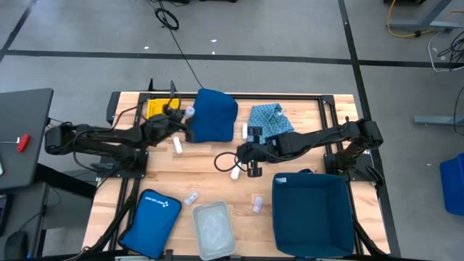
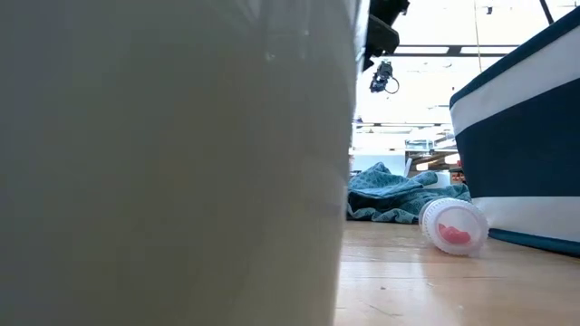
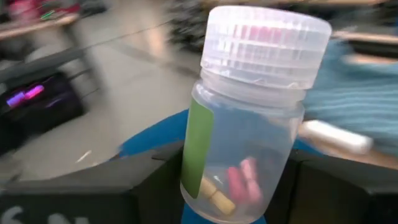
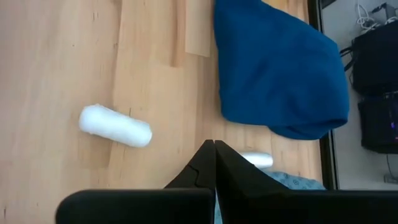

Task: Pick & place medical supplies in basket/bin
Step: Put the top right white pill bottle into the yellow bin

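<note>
My left gripper [image 1: 183, 117] is at the far left of the table, beside the plain blue cloth [image 1: 215, 114], and is shut on a clear pill bottle [image 3: 249, 112]. The bottle has a white ribbed cap, a green label and pink and yellow capsules inside. My right gripper [image 1: 238, 154] hovers mid-table, shut with nothing between its fingers [image 4: 214, 146]. One white roll [image 4: 115, 126] lies on the wood ahead of it, and a second white roll [image 1: 235, 172] lies close by. Two small vials [image 1: 191, 197] [image 1: 257, 204] lie near the front. My left gripper pinches the bottle's lower body [image 3: 205, 180] between its two fingers [image 3: 155, 183], one on each side. The fingers come roughly level from the table's left. The bottle sticks out past the fingertips, cap end first, and is lifted off the table.
A dark blue bin [image 1: 312, 214] stands at the front right. A clear lidded container [image 1: 212, 228] and a blue zip pouch [image 1: 152, 217] lie at the front. A patterned teal cloth [image 1: 270, 119] lies at the back. In the low view a vial [image 2: 453, 226] rests beside the bin.
</note>
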